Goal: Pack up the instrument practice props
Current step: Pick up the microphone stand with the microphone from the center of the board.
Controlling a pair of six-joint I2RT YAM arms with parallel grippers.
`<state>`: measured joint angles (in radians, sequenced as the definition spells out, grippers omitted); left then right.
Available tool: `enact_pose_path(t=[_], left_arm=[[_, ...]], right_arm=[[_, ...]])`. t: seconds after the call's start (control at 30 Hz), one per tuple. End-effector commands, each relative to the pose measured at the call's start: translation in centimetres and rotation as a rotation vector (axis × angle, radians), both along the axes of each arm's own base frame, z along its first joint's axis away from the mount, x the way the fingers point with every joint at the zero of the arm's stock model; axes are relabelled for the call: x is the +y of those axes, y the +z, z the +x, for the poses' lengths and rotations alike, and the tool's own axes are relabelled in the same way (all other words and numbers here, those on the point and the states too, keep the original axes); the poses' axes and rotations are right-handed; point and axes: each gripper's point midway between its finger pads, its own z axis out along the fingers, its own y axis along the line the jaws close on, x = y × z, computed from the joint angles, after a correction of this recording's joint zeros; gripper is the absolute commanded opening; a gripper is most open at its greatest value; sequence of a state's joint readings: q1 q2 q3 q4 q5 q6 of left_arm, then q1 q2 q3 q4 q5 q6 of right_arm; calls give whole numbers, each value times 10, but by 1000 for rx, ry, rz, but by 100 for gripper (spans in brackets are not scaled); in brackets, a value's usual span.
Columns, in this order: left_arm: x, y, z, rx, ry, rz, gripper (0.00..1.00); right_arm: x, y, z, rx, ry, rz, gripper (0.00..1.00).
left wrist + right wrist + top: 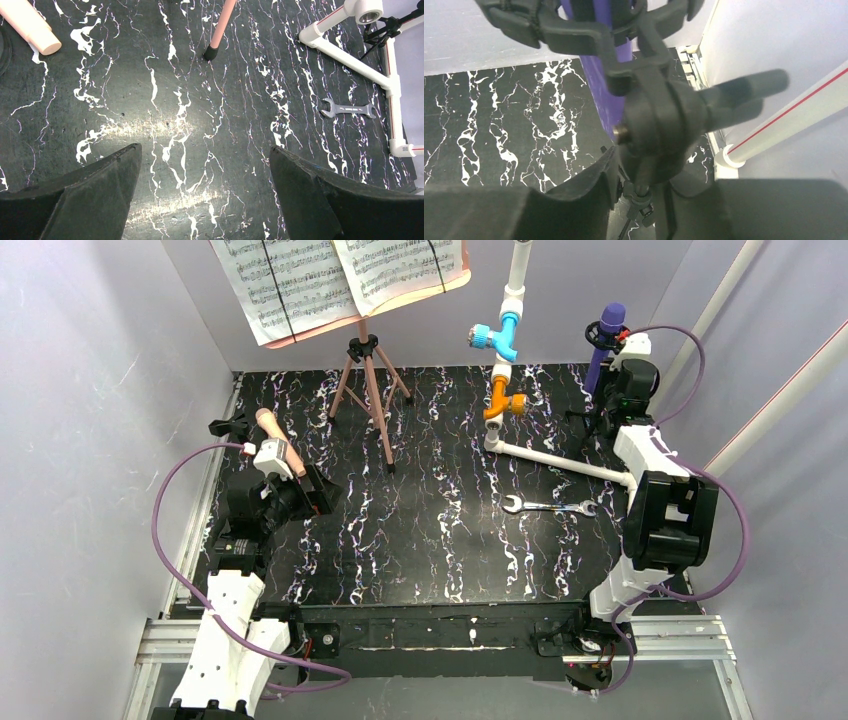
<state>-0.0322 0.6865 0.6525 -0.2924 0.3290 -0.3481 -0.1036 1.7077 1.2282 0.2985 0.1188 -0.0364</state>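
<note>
A purple toy microphone (606, 340) stands clipped in a black mic holder (659, 120) at the back right; its purple shaft also shows in the right wrist view (606, 95). My right gripper (641, 195) is closed round the holder's joint and stem, and in the top view the right gripper (612, 400) sits at that stand. A peach microphone (281, 442) leans by a black holder (226, 427) at the left. My left gripper (205, 147) is open and empty above the mat, right of the peach microphone (30, 27). The salmon music rest (368, 370) carries white sheets (300, 280).
A white pipe with blue and orange valves (505, 350) stands at the back centre, its base tube (350, 57) running right. A silver wrench (548, 506) lies on the black marbled mat (430, 550). One tripod foot (210, 52) rests ahead of the left gripper. Grey walls enclose the table.
</note>
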Motion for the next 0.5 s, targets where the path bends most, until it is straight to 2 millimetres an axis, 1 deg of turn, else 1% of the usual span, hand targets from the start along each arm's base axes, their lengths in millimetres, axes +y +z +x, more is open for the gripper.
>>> enact_pose_path(t=[0.0,0.07,0.13,0.17,0.2,0.3,0.37,0.47], left_arm=[[1,9,1,-22,-4,13,98],[2,9,1,-22,-3,13,98],[1,8,1,-21,-4,13,98],[1,9,1,-22,-3,13,98],[1,9,1,-22,-4,13,98],[1,8,1,-19,-4,13,98],[2,8,1,-20,-3,14,98],[2,8,1,-18,-2,15,98]], right_arm=[[-2,35,13,-114,42,-28,33],[-5,37,13,-120,47,-34,24],[-6,39,13,-130,60,-34,11],[-6,42,13,-137,69,-33,3],[-8,44,13,-143,70,-30,1],[-6,56,12,-174,108,-1,1],[-3,68,11,-201,148,28,1],[3,92,9,-242,203,64,1]])
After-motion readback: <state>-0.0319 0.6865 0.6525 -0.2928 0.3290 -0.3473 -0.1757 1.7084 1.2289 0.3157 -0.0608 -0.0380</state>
